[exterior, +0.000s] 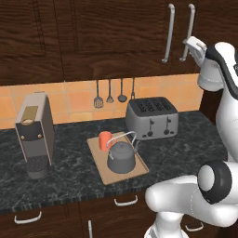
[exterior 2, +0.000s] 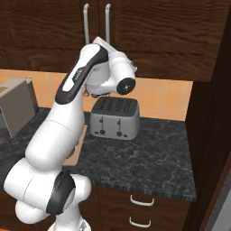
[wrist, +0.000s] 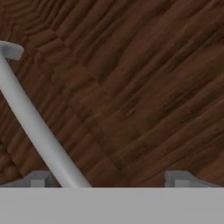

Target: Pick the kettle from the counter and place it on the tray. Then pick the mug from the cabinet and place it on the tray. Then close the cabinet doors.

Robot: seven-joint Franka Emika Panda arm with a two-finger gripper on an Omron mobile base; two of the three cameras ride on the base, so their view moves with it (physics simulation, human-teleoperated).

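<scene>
The end effector (wrist: 111, 178) stands wide open against the closed cabinet doors (exterior: 139, 32), holding nothing; a grey bar handle (wrist: 35, 127) runs just beside its left fingertip (wrist: 40, 179). The kettle (exterior: 121, 157) and mug (exterior: 105, 139) sit on the tray (exterior: 100, 160) on the countertop (exterior: 69, 181).

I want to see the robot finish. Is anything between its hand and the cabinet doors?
Nothing visible. The gripper is open and right up against the cabinet doors, with one bar handle running beside one fingertip. The kettle and mug already sit on the tray.
</scene>
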